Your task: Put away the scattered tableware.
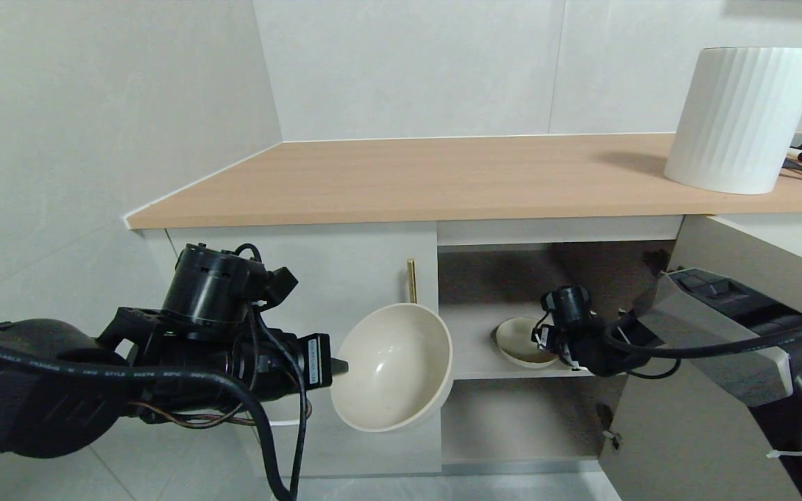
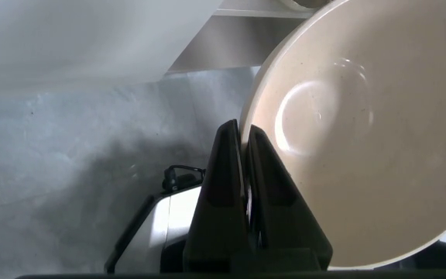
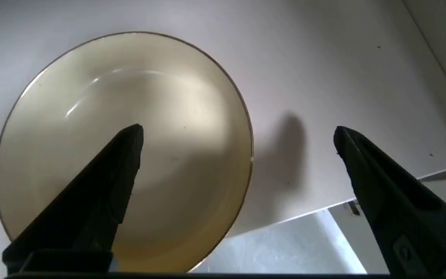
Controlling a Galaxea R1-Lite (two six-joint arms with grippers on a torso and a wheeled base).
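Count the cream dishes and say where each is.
2. A large bowl hangs by its rim in the left tool before the closed door; a shallower dish sits on the cabinet shelf. Others may be hidden.

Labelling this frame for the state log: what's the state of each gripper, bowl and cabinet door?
Left gripper: shut on big bowl's rim.
Big bowl: held in the air, tipped on its side, empty.
Right gripper: open, at small bowl.
Small bowl: upright on the shelf, empty.
Left door: shut.
Right door: open.
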